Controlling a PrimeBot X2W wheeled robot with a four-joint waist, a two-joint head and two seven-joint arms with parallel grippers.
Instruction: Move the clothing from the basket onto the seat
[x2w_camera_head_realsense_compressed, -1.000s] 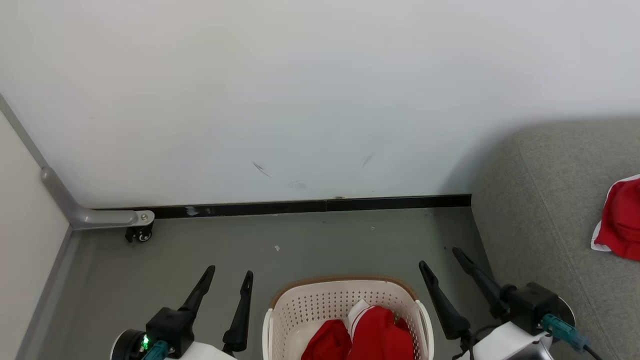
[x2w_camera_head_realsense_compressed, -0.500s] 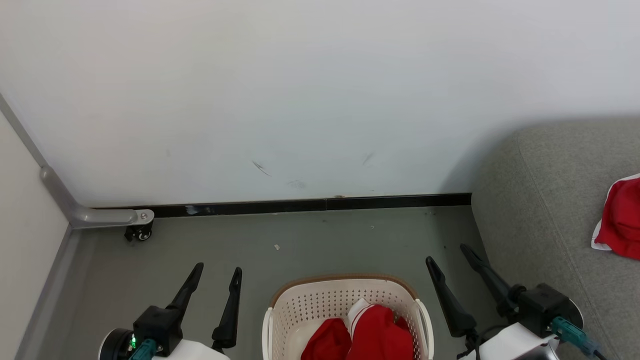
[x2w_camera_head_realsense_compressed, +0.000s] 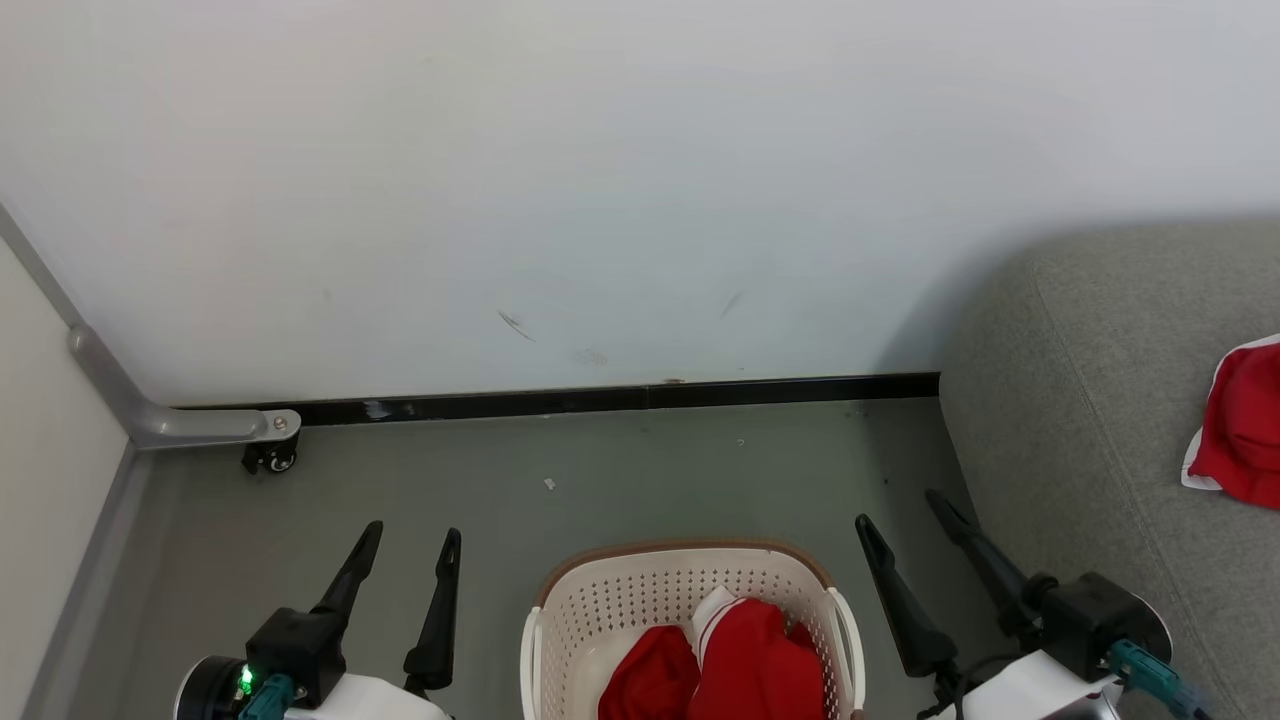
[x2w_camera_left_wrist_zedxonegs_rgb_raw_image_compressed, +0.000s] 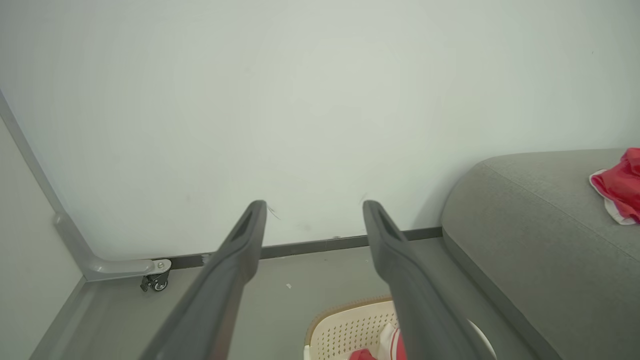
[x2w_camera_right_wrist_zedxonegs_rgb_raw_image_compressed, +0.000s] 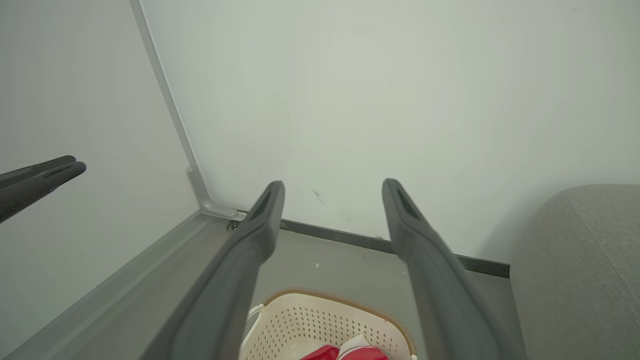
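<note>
The cream perforated basket (x2w_camera_head_realsense_compressed: 680, 549) with a brown rim stands on the floor at the bottom centre. Red clothing (x2w_camera_head_realsense_compressed: 740, 665) with a white striped cuff lies inside it. Another red garment (x2w_camera_head_realsense_compressed: 1240, 440) with white trim rests on the grey seat (x2w_camera_head_realsense_compressed: 1100, 400) at the right. My left gripper (x2w_camera_head_realsense_compressed: 413, 530) hovers open to the left of the basket, holding nothing. My right gripper (x2w_camera_head_realsense_compressed: 898, 508) hovers open between the basket and the seat, also holding nothing. In the wrist views the left gripper (x2w_camera_left_wrist_zedxonegs_rgb_raw_image_compressed: 315, 205) and right gripper (x2w_camera_right_wrist_zedxonegs_rgb_raw_image_compressed: 333, 184) stand wide apart above the basket (x2w_camera_right_wrist_zedxonegs_rgb_raw_image_compressed: 320, 320).
A pale wall with a black baseboard (x2w_camera_head_realsense_compressed: 600, 402) runs close behind the basket. A grey metal frame foot with a caster (x2w_camera_head_realsense_compressed: 270, 455) sits at the left, beside a light partition (x2w_camera_head_realsense_compressed: 50, 480). Grey floor (x2w_camera_head_realsense_compressed: 650, 470) lies between basket and wall.
The left gripper has drifted left, away from the basket, and the right gripper slightly right toward the seat. The head camera has shifted a little. Both stay open; the clothing has not moved.
</note>
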